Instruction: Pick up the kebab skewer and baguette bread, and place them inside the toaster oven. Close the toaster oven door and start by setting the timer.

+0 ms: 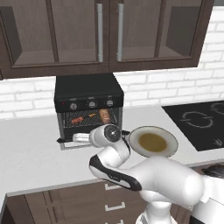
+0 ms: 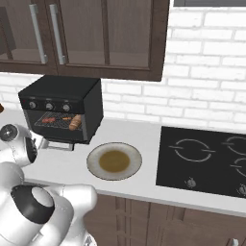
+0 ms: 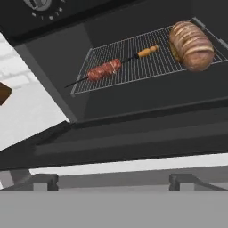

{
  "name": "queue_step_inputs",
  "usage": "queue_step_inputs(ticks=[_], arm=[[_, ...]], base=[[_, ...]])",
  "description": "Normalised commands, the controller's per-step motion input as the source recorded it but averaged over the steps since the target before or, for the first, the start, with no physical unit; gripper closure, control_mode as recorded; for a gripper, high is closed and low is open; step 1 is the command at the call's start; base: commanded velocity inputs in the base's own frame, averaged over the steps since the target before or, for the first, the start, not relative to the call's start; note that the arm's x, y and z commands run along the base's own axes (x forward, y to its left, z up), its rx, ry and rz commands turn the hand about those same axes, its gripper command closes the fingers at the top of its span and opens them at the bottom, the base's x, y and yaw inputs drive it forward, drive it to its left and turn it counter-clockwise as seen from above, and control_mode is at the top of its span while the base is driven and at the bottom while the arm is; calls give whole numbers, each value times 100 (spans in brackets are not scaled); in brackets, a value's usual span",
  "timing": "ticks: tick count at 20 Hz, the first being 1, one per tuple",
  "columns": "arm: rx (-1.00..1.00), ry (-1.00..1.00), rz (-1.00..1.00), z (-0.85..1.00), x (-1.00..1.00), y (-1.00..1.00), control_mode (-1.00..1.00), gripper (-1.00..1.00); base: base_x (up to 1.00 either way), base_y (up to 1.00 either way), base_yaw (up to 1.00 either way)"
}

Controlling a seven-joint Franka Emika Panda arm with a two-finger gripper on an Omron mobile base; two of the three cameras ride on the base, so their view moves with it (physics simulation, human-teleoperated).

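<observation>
The black toaster oven (image 1: 87, 92) stands on the counter against the brick wall, its door (image 3: 133, 138) dropped down flat in front. On the wire rack (image 3: 133, 67) inside lie the kebab skewer (image 3: 109, 67) to the left and the golden-brown baguette (image 3: 192, 41) to the right. Both also show in the base views: the skewer (image 1: 78, 119) (image 2: 50, 120) and the baguette (image 1: 105, 115) (image 2: 75, 123). My gripper (image 3: 113, 181) is low, just in front of the door's outer edge. It is open, its fingertips (image 3: 44, 181) wide apart with nothing between them.
A round plate (image 1: 153, 141) with a brown centre sits on the counter right of the oven. A black cooktop (image 2: 206, 158) lies further right. Dark wall cabinets (image 1: 100, 35) hang above the oven, whose three knobs (image 1: 92, 104) line its front panel.
</observation>
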Motion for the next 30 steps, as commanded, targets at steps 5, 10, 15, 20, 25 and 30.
queue_step_inputs(ticks=[5, 10, 15, 20, 25, 30], arm=[[0, 0, 0, 1, 32, 0, -100, -100], [0, 0, 0, 0, 64, 0, -100, -100], [0, 0, 0, 2, 47, 2, -100, -100], [0, 0, 0, 1, 21, 10, -100, -100], [0, 0, 0, 0, 22, 13, -100, -100], [0, 7, 0, 26, -55, 24, -100, -100]], base=[[0, 0, 0], [0, 0, 0], [0, 0, 0], [0, 0, 0], [0, 0, 0], [0, 0, 0]])
